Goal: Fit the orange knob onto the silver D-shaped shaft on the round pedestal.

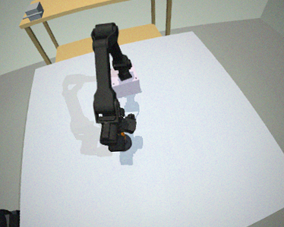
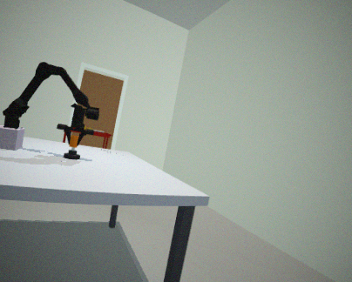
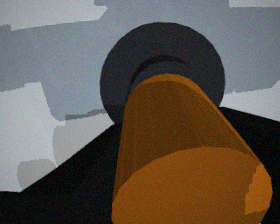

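The orange knob (image 1: 123, 134) (image 2: 74, 140) (image 3: 190, 182) is upright between the fingers of my gripper (image 2: 74, 141), which is shut on it. The dark round pedestal (image 1: 128, 142) (image 2: 71, 156) (image 3: 112, 75) stands on the table directly below the knob. In the exterior view a short pale stretch, seemingly the silver shaft (image 2: 73, 149), shows between the knob's lower end and the pedestal, so the knob is not down against it. Whether the shaft's tip is inside the hole cannot be told. The knob's hole and both flat sides are hidden.
The arm's pale pink base block (image 1: 128, 88) (image 2: 10, 137) stands on the white table (image 1: 203, 139) (image 2: 131, 178). A wooden bench (image 1: 107, 1) with a small grey object (image 1: 35, 12) is behind the table. A red-framed stand (image 2: 104, 135) is in the background.
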